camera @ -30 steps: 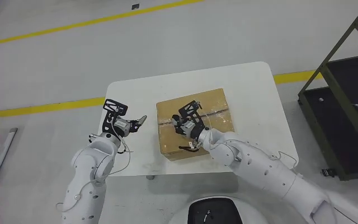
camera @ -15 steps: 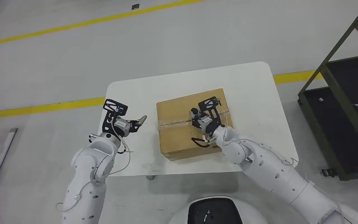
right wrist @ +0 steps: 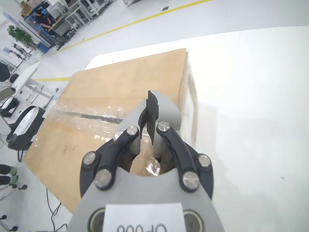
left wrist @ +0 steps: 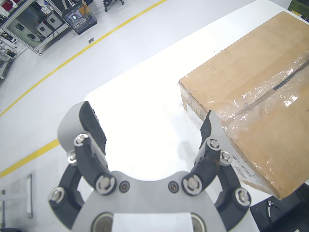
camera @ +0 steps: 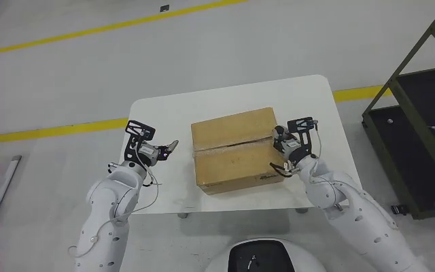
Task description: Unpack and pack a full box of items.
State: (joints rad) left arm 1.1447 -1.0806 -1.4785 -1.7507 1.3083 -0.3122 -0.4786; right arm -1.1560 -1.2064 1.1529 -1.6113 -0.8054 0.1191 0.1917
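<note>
L hand, R hand flank box

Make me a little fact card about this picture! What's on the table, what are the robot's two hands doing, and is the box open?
Table: white, rounded corners
Box: brown cardboard, lying on the table, flaps closed
Tape: clear, crinkled, along the box's top seam
Left gripper: open, empty, over the table beside the box
Right gripper: shut, nothing seen in it, above the box's other end, near the tape
Opened: not yet
</note>
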